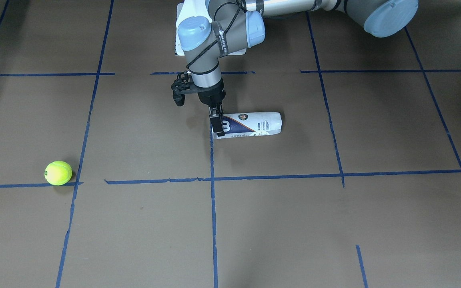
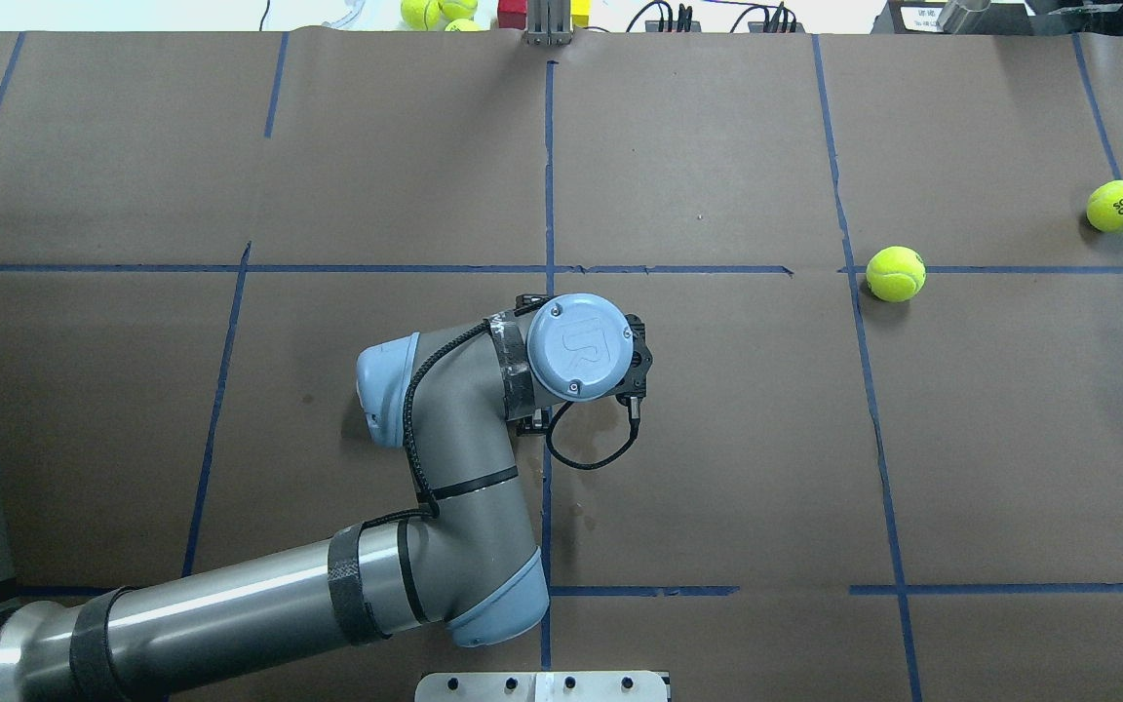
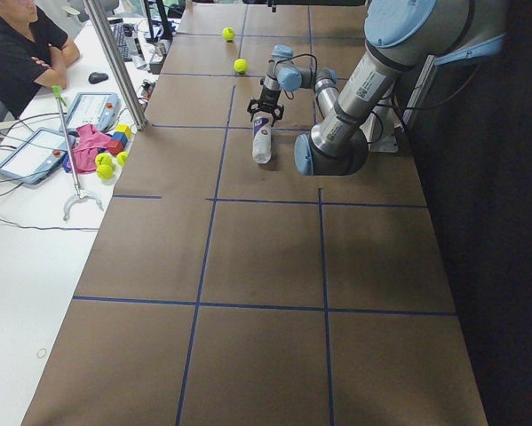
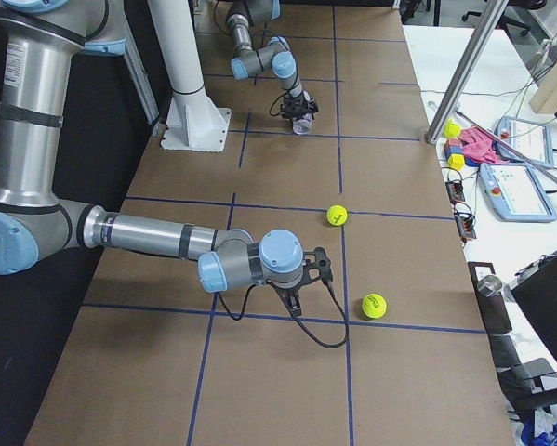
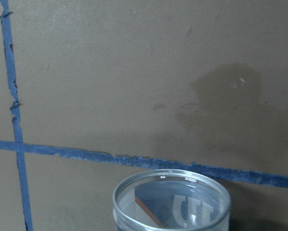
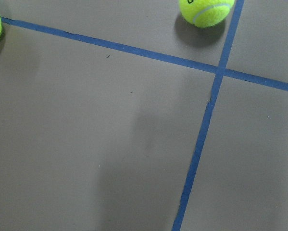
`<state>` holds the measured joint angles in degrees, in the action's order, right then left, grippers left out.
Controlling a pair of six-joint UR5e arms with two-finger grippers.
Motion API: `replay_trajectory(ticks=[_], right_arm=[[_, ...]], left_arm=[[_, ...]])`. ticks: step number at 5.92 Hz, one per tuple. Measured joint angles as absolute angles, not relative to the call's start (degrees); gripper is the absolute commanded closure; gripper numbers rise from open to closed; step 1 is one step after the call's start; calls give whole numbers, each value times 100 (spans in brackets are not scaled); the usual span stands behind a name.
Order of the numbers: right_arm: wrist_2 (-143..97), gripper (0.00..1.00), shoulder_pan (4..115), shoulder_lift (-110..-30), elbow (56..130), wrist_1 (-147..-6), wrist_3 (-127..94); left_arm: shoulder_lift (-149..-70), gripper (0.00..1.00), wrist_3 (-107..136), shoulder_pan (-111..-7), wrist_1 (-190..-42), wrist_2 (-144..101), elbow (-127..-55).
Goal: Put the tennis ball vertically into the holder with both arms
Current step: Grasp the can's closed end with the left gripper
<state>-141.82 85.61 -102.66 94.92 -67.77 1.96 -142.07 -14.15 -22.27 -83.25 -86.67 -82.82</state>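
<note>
The holder [image 1: 254, 123] lies on its side at the table's middle. Its open mouth fills the bottom of the left wrist view [image 5: 171, 202]. My left gripper [image 1: 217, 128] points down with its fingers astride the holder's open end; I cannot tell whether they grip it. In the overhead view my left wrist [image 2: 576, 346] hides both. One tennis ball [image 1: 58, 173] rests on the table towards my right [image 2: 896, 273]. A second ball [image 2: 1118, 206] lies farther right. My right gripper [image 4: 297, 295] hangs low beside both balls [image 4: 337, 215]; it is open.
The white pedestal [image 4: 180, 74] and its foot plate [image 2: 542, 685] stand at the robot's edge of the table. A metal post [image 3: 115, 62], tablets, blocks and spare balls [image 3: 106, 164] sit on the operators' side, where a person [image 3: 17, 53] sits.
</note>
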Motion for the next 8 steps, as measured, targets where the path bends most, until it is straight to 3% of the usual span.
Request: replay_trajectory(ticks=[7, 8], right_arm=[[-14212, 0, 8561, -10301, 9493, -6778, 200], [-14212, 0, 8561, -10312, 9492, -6777, 201]], left_arm=[[-14067, 0, -1401, -2207, -8552, -8661, -8237], [-14067, 4, -1407, -2207, -8552, -8659, -8213]])
